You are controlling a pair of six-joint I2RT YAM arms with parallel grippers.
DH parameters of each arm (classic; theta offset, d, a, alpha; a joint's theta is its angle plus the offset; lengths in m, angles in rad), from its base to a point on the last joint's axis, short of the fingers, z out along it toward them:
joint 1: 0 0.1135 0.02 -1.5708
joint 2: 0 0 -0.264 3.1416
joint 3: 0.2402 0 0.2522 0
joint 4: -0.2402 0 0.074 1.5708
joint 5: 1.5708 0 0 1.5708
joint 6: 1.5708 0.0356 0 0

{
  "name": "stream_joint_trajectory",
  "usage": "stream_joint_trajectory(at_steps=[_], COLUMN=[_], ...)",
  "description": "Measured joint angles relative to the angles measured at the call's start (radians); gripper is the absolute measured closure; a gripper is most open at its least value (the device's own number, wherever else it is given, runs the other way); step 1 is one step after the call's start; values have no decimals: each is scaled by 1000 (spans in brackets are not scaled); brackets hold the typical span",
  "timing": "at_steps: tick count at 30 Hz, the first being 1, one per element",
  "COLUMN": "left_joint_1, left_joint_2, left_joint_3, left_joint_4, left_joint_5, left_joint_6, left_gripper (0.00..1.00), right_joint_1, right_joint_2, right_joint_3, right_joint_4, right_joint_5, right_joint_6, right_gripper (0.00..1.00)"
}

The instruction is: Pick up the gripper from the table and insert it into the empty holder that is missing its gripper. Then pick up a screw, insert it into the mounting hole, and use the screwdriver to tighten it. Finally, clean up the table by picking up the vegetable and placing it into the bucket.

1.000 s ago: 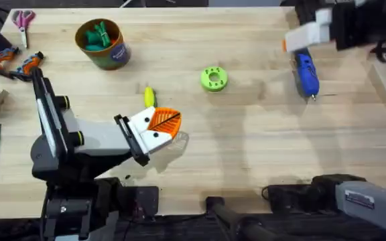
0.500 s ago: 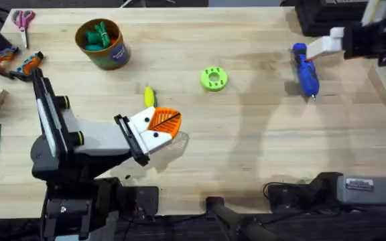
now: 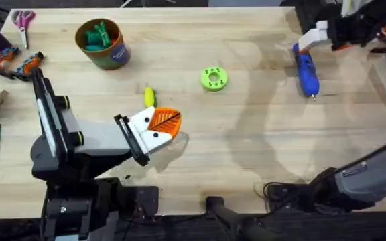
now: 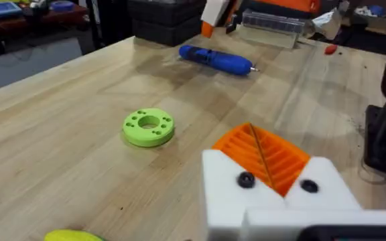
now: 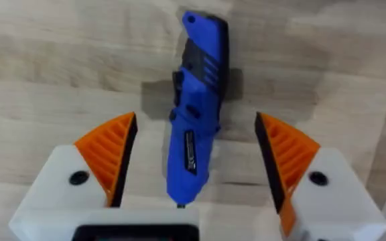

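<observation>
Right gripper spread wide above the screwdriver, orange pads on either side of the blue body, not touching it. Screwdriver lies flat near the table's far right corner, long axis running far-to-near, metal tip toward the near edge. Surface is light wood planking; dark cases stand past the far edge. My left gripper rests near the near-left edge, its pads closed together with nothing held. Overhead view shows the vegetable just beyond it, the bucket at the far left holding green pieces. Left wrist view adds the green disc.
</observation>
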Motion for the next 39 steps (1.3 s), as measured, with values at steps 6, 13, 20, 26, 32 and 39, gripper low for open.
stream_joint_trajectory(at_steps=[6,13,20,26,32,39], left_joint_1=[0,0,0,0,0,0], left_joint_2=[0,0,0,0,0,0], left_joint_3=[0,0,0,0,0,0], left_joint_4=[0,0,0,0,0,0], left_joint_5=[0,0,0,0,0,0], left_joint_6=[0,0,0,0,0,0], left_gripper=[995,995,995,995,995,995], right_joint_1=[1,1,2,2,2,1], right_joint_2=[111,194,226,229,229,235], right_joint_3=[19,19,22,27,28,31], right_joint_4=[45,69,70,69,69,82], right_joint_5=[-4,-4,-1,-2,-2,4], right_joint_6=[-16,-18,-18,-19,-25,-47], right_gripper=[8,8,8,8,10,943])
